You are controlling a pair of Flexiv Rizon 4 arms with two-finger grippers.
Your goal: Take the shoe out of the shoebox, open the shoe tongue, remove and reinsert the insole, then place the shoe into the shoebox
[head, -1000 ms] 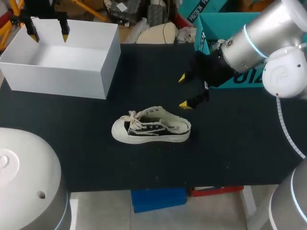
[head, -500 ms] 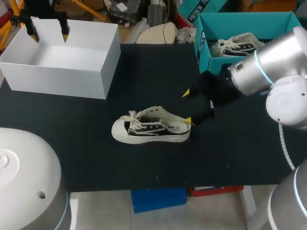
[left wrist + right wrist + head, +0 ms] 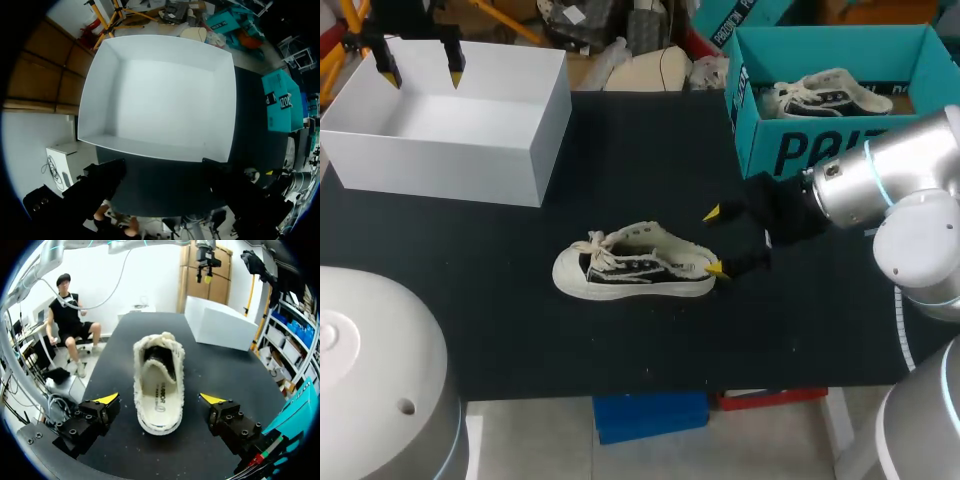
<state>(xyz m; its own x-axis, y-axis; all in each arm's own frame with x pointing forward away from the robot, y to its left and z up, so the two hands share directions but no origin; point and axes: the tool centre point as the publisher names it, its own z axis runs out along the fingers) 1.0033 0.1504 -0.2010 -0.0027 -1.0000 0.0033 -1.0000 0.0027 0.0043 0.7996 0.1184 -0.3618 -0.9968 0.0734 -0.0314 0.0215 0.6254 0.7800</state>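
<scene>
Since the shoe [image 3: 635, 265] already lies out on the black table [image 3: 620, 340], on its sole, the take-out step looks done. The step in hand is, I judge, the approach for opening the tongue. The tongue itself is hard to make out under the laces [image 3: 595, 248].

The toe points to 9 o'clock and the heel to 3 o'clock. The right gripper [image 3: 713, 240] sits at the shoe's 3 o'clock, right at the heel, fingers wide apart and holding nothing. In the right wrist view the heel lies just ahead, between the two yellow tips, with a gap on each side. The insole [image 3: 159, 395] shows flat inside.

The next move likely calls for closing on the heel rim, squarely, so the shoe doesn't skid or roll.

The white shoebox [image 3: 430, 165] is at the shoe's 10 o'clock, well apart. The left gripper [image 3: 420, 75] hangs over it, fingers spread, clamped on nothing.
</scene>
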